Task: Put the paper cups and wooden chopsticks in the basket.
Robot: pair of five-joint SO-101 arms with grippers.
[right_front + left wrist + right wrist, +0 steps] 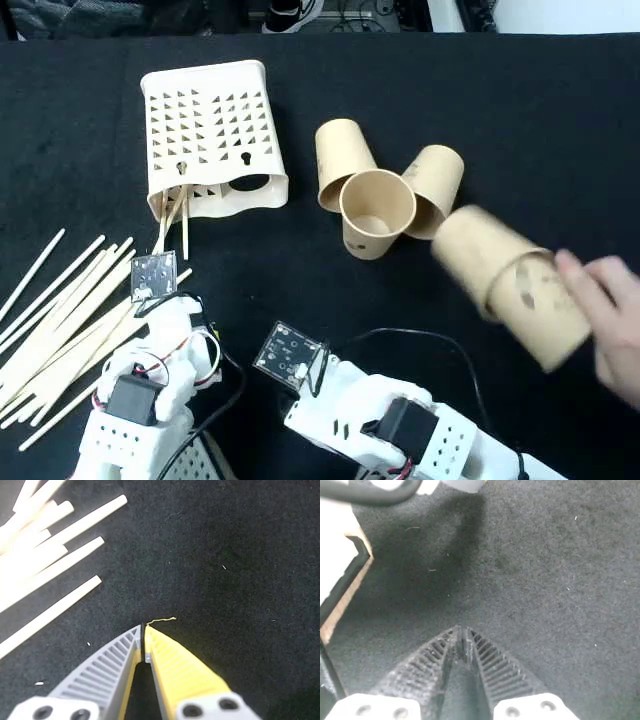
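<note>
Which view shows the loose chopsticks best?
High view: the whole chopsticks pile lies fanned on the table beside the left arm, with a few more poking from the tipped basket. The left wrist view catches just several stick ends ahead of the shut left gripper.

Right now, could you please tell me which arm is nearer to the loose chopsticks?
Left. The left arm sits beside the chopsticks; the right arm stands farther away, beyond the left arm.
</note>
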